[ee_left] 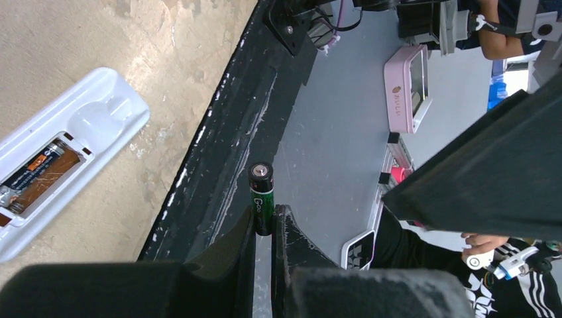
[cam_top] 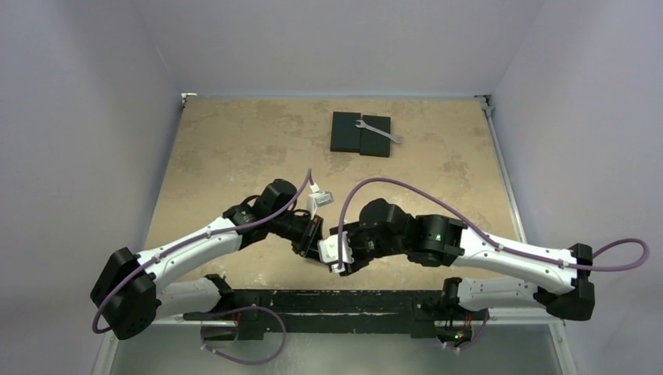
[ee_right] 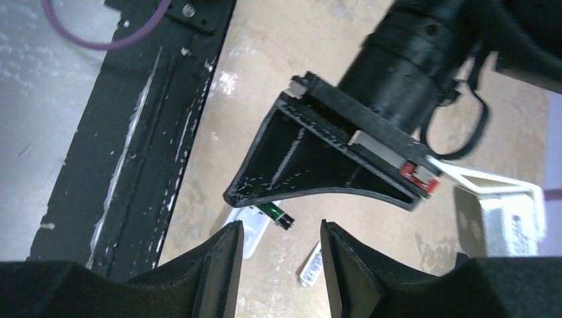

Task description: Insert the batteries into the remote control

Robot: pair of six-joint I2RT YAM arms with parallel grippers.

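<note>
Left hand (ee_left: pixel 265 222) clamped low on one battery (ee_left: pixel 261 189). Remote control (ee_left: pixel 99 126) on table (ee_left: pixel 166 53) at its 9 o'clock, back up, other battery (ee_left: pixel 40 175) seated. Right hand (ee_right: pixel 281 242) apart, empty. Risk: low grip lets battery pivot on insertion; unheld remote may skid.

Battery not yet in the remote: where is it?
The battery is clamped in the left gripper in the left wrist view, over the black rail, right of the remote control.

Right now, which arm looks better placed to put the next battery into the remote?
Left. The left tool is shut on a battery, and the remote lies recess-up nearby with one cell already in. The right tool is open and empty.
</note>
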